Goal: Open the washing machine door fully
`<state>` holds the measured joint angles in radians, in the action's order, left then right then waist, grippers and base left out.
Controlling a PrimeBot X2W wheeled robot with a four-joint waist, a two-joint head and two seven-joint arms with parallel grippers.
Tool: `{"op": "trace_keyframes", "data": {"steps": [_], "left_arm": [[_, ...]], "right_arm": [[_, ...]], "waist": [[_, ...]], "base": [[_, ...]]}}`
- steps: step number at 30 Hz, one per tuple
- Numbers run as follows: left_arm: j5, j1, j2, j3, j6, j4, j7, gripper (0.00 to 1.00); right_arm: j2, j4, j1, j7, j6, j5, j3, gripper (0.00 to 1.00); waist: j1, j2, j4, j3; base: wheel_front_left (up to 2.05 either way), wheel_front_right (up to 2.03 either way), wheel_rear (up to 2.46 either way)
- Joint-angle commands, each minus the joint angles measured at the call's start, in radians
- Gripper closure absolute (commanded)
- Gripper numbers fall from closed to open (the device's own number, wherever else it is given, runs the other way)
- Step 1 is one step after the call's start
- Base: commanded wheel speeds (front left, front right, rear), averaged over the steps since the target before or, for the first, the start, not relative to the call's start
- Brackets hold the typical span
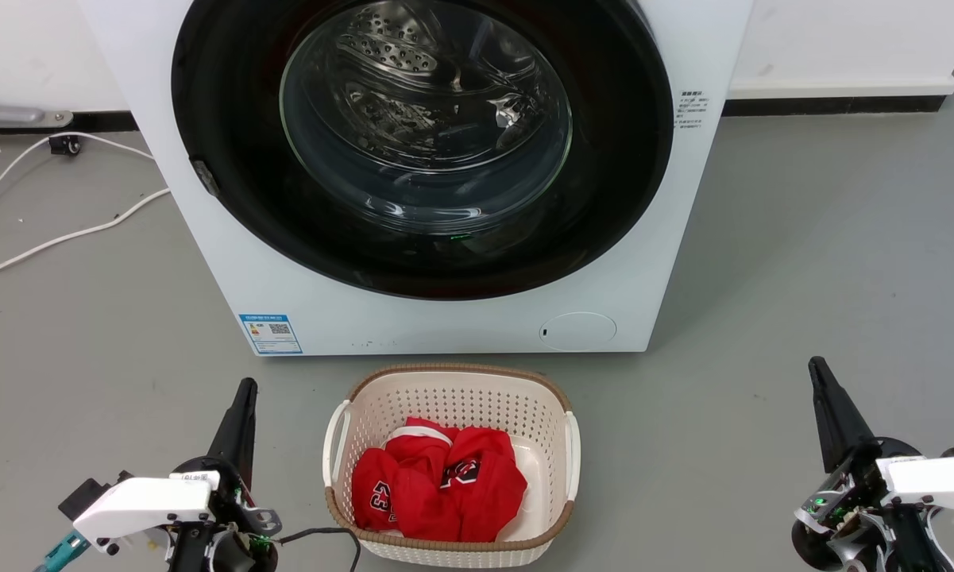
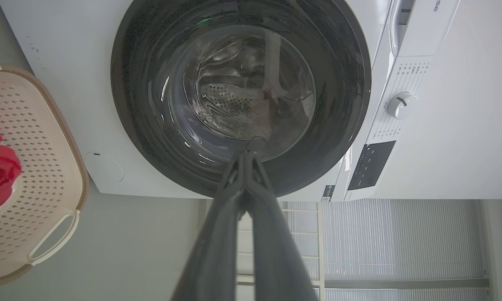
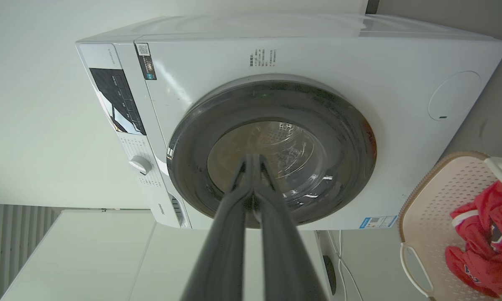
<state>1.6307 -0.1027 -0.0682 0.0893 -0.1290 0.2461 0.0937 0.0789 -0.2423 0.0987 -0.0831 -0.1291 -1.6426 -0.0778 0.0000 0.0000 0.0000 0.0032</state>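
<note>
The white washing machine (image 1: pixel 445 322) stands straight ahead on the floor. Its door (image 1: pixel 230 199), a glossy black disc with a clear glass bowl, lies flat against the machine's front, shut. A small dark latch sits on the door's left rim. My left gripper (image 1: pixel 246 387) points up at the lower left, shut and empty, well short of the machine. At the lower right, my right gripper (image 1: pixel 816 365) is also shut and empty. In the left wrist view the door (image 2: pixel 142 104) lies beyond my left gripper (image 2: pixel 245 155). The right wrist view shows the door (image 3: pixel 347 133) behind my right gripper (image 3: pixel 254 158).
A cream perforated laundry basket (image 1: pixel 453 385) with red clothes (image 1: pixel 437 481) stands on the grey floor between my arms, just before the machine. White cables (image 1: pixel 71 230) run along the floor at the left. A white wall with a dark skirting lies behind.
</note>
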Motion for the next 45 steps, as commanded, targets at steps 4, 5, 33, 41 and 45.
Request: {"op": "trace_keyframes", "data": {"steps": [4,5,33,41,45], "left_arm": [[0.001,0.008,0.003,-0.002,0.001,0.01,-0.001,0.0],[0.001,0.008,0.004,-0.005,0.001,0.007,-0.003,0.0],[-0.434,0.019,0.0,-0.047,0.0,-0.162,-0.129,0.0],[-0.61,0.031,0.0,-0.052,-0.001,-0.194,-0.157,0.0],[-0.688,0.037,0.001,-0.056,-0.001,-0.203,-0.17,0.0]], "right_arm": [[-0.002,-0.01,-0.01,0.003,0.0,0.001,0.003,0.0],[-0.002,-0.006,-0.011,0.008,0.0,0.003,0.007,0.0],[-0.011,0.133,-0.048,0.125,-0.001,0.472,0.053,0.0],[-0.013,0.165,-0.061,0.153,-0.001,0.683,0.072,0.0],[-0.014,0.17,-0.068,0.165,-0.001,0.762,0.076,0.0]], "waist": [[0.0,0.0,0.0,0.0],[0.0,0.0,0.0,0.0],[0.0,0.0,-0.006,-0.007],[0.0,0.0,-0.007,-0.009],[0.0,0.0,-0.006,-0.01]], "base": [[0.0,0.0,0.0],[0.0,0.0,0.0],[0.0,0.0,0.0],[0.0,0.0,0.0],[0.0,0.0,0.0]]}}
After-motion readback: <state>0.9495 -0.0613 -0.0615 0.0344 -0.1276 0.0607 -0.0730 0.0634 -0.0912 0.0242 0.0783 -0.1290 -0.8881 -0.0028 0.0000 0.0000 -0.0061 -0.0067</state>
